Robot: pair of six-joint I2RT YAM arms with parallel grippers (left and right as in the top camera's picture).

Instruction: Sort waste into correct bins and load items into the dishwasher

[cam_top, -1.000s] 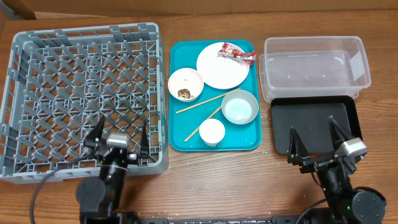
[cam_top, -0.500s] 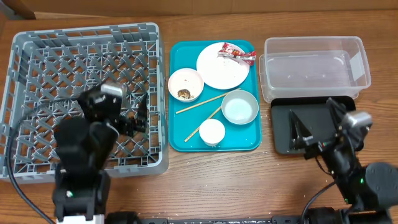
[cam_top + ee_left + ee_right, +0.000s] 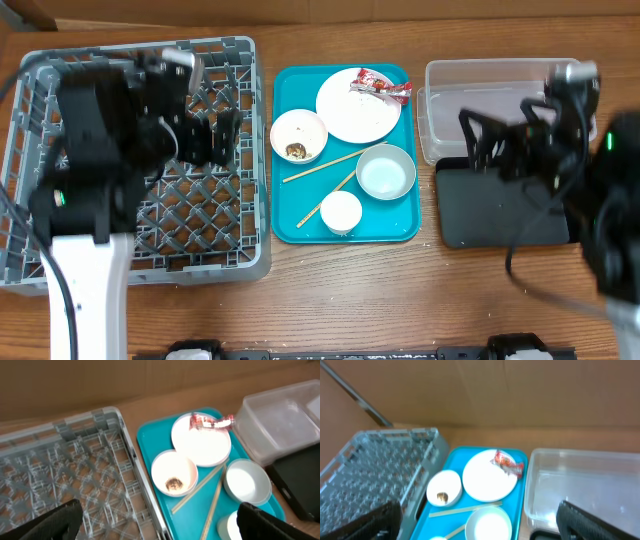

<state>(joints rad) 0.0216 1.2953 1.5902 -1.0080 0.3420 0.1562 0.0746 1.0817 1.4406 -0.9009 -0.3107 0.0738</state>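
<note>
On the teal tray (image 3: pixel 290 228) lie a pale pink plate (image 3: pixel 358 110) with a red-and-white wrapper (image 3: pixel 381 86) at its rim, a small pink bowl (image 3: pixel 298 133) holding a brown scrap (image 3: pixel 296 151), a grey-green bowl (image 3: pixel 386 171), a white cup (image 3: pixel 341 212) and two chopsticks (image 3: pixel 325 165). My left gripper (image 3: pixel 208 137) is open and empty, raised over the grey rack (image 3: pixel 60 245). My right gripper (image 3: pixel 500 140) is open and empty above the clear tub (image 3: pixel 500 105) and black tray (image 3: pixel 500 215). The left wrist view shows the plate (image 3: pixel 201 442) and the bowl (image 3: pixel 174 471). No tissue or rice shows.
The rack fills the left of the table and shows in the left wrist view (image 3: pixel 60 470). In the right wrist view the tub (image 3: pixel 580 485) stands right of the plate (image 3: pixel 490 476). A cardboard wall runs along the back. Bare wood lies along the table's front edge.
Both arms have lifted from the table's front edge and moved toward the back. The left gripper is now over the rack, the right over the tub and black tray. The dishes have not moved.
</note>
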